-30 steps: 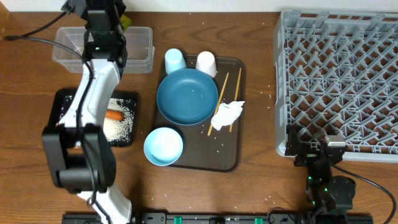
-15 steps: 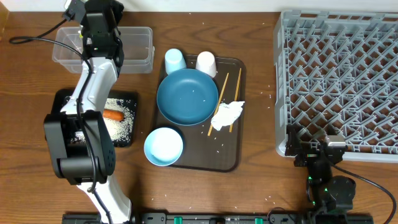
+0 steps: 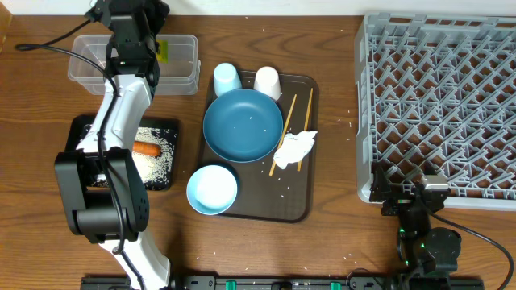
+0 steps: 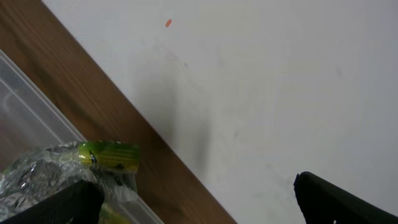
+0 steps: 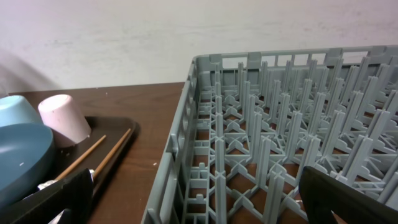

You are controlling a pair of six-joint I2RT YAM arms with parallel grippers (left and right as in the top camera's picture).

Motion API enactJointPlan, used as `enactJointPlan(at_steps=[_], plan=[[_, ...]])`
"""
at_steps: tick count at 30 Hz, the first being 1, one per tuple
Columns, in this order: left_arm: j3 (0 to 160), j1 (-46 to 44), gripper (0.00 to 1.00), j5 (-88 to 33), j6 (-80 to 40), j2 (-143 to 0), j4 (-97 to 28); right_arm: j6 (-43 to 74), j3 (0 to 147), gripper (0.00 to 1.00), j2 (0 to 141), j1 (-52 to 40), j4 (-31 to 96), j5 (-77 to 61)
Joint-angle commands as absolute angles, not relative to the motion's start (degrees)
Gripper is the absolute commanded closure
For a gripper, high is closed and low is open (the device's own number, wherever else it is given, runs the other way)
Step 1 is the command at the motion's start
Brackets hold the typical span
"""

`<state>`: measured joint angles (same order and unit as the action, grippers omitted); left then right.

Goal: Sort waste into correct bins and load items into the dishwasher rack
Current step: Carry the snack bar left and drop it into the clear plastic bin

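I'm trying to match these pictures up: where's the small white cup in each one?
Overhead: small white cup at the brown tray's top edge, right of the light-blue cup.
Left wrist: not in it.
Right wrist: small white cup far left, beside chopsticks.
Shared landmark: the grey rack.

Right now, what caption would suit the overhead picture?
Left arm over the tub with a wrapper; dishes on the tray, rack waiting.
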<state>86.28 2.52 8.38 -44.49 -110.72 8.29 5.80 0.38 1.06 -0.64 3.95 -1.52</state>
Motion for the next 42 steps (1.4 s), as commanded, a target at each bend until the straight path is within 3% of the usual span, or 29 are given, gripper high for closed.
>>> enactJointPlan(at_steps=[1,8,11,15,23,36,42], plan=[[86.9,2.6,0.02,8.0,-43.1,-108.9,7.0,5.3,0.3,0.01,0.9,0.3,4.1,-1.5],[86.9,4.5,0.02,8.5,-43.1,-109.8,-0.5,5.3,0.3,0.01,0.9,0.3,4.2,-1.5],[86.9,5.6,0.02,1.0,-41.9,-110.3,-2.7,5.3,0.3,0.01,0.9,0.3,4.2,-1.5],[86.9,6.3,0.02,-7.6,-30.1,-110.7,-3.8,5.3,0.3,0.01,0.9,0.3,4.2,-1.5],[86.9,7.1,0.02,-21.2,-30.0,-110.9,-11.5,5.3,0.3,0.01,0.9,0.3,4.1,-1.5],[86.9,12.3,0.02,-23.0,-30.0,-110.3,-24.4,5.3,0.3,0.01,0.9,0.3,4.2,-1.5],[86.9,12.6,0.02,-26.7,-30.1,-107.3,-24.9,5.3,0.3,0.01,0.9,0.3,4.1,-1.5]])
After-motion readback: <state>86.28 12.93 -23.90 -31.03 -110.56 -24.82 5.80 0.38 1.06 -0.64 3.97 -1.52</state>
